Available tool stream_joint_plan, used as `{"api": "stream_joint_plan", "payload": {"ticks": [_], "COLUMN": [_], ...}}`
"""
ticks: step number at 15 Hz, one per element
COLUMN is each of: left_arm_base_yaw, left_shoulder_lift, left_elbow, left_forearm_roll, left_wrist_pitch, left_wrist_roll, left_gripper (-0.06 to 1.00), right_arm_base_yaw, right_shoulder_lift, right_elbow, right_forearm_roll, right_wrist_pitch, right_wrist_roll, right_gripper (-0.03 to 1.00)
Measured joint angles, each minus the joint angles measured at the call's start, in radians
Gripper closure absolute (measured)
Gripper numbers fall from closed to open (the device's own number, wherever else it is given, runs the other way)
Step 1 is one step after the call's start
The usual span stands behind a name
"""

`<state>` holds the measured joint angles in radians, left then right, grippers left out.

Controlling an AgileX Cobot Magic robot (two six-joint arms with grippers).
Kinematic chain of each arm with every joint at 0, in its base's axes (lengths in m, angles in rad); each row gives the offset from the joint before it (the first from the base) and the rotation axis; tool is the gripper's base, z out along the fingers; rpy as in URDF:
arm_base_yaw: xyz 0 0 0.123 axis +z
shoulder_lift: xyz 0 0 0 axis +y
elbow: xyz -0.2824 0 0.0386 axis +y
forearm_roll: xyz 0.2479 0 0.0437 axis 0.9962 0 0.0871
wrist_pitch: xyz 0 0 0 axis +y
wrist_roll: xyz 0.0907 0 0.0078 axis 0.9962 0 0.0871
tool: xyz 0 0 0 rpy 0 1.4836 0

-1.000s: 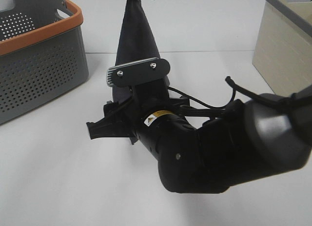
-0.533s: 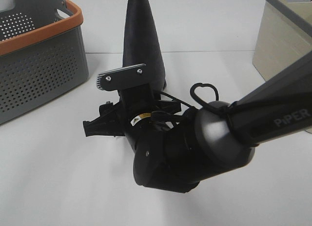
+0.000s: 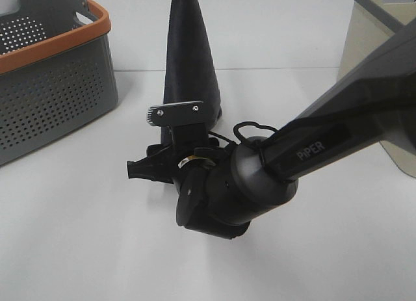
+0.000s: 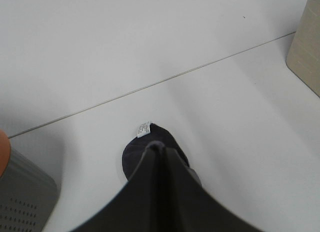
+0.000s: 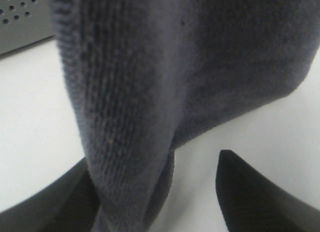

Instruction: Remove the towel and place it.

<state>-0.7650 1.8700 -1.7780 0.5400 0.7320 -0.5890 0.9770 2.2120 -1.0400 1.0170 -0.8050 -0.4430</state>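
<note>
- Towel (image 3: 189, 60): dark charcoal plush cloth, drawn up into a tall narrow cone. It stands mid-worktop between the basket and the bin, well apart from both. Its top runs out of the high view; its lower end reaches the worktop.
- Tag (image 4: 144, 129): small and white, at the towel's upper end, by the left claw's fingertips.
- Left claw (image 4: 160, 151): clenched on the upper part of the towel, fingers pressed together, the cloth hanging down from them. It is out of the high view.
- Right claw (image 5: 157, 182): released, jaws spread wide. A hanging fold of towel lies between the two fingers (image 5: 250, 197). Whether either finger touches the cloth cannot be told.
- Right arm (image 3: 312, 151): black, reaching in from the right, low over the worktop at the towel's foot.
- Basket (image 3: 52, 80): grey, perforated, orange rim, at the left edge.
- Bin (image 3: 374, 60): beige, grey-rimmed, at the right edge.
- Worktop (image 3: 78, 236): plain white.
</note>
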Motion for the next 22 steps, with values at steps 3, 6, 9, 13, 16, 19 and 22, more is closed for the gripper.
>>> {"api": "stream_joint_plan", "payload": {"ticks": [3, 6, 9, 13, 16, 19, 22], "left_arm_base_yaw": [0.0, 0.0, 0.0, 0.0, 0.036, 0.102, 0.153], "left_shoulder_lift": [0.0, 0.0, 0.0, 0.0, 0.0, 0.0, 0.0], "left_elbow": [0.0, 0.0, 0.0, 0.0, -0.091, -0.18, -0.228], "left_forearm_roll": [0.0, 0.0, 0.0, 0.0, -0.028, -0.083, -0.159], "left_wrist_pitch": [0.0, -0.004, -0.004, -0.007, 0.015, 0.041, 0.057], "left_wrist_roll": [0.0, 0.0, 0.0, 0.0, 0.031, 0.097, 0.136], "left_gripper": [0.94, 0.94, 0.94, 0.94, 0.94, 0.94, 0.94], "right_arm_base_yaw": [-0.006, -0.006, -0.006, -0.006, -0.006, -0.019, -0.16], "right_shoulder_lift": [0.018, 0.031, 0.026, -0.032, -0.123, -0.238, -0.374], "right_elbow": [-0.004, -0.006, -0.006, -0.005, -0.005, -0.006, -0.007], "right_forearm_roll": [-0.045, -0.098, -0.099, -0.099, -0.099, -0.1, -0.111], "right_wrist_pitch": [0.017, 0.019, 0.019, 0.094, 0.235, 0.443, 0.869], "right_wrist_roll": [0.016, 0.017, 0.018, 0.019, -0.068, -0.301, -0.45], "right_gripper": [0.34, 0.4, 0.71, 0.95, 0.95, 0.95, 0.95]}}
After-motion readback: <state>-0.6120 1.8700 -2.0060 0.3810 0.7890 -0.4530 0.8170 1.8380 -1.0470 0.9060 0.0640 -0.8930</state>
